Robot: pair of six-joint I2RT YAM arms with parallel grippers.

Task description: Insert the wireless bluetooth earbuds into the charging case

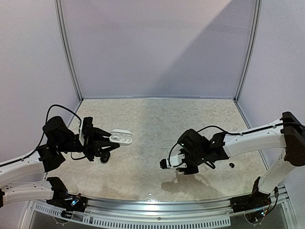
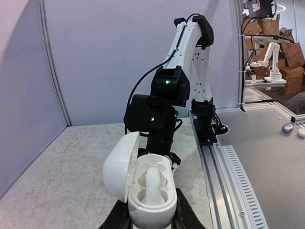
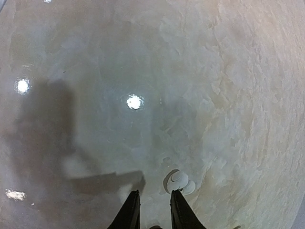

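Top: my left gripper (image 1: 108, 140) is clamping the open charging case (image 1: 122, 138). Left wrist: its lid is gaping, wells showing. Right wrist: my right gripper (image 3: 152, 207), parted & empty, is hovering just beside a white earbud (image 3: 179, 181) on the table (image 3: 228, 95); closing off-ctr could flick it away.

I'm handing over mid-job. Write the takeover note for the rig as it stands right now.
Left claw: shut on the open charging case.
Right claw: open, empty, low over the table; a white earbud lies just beyond one fingertip.
Small dark item, perhaps a black bud, on the table by the right arm.
Done: case open. Buds seated: cannot tell.
To do: grasp the white earbud, seat it in the case.
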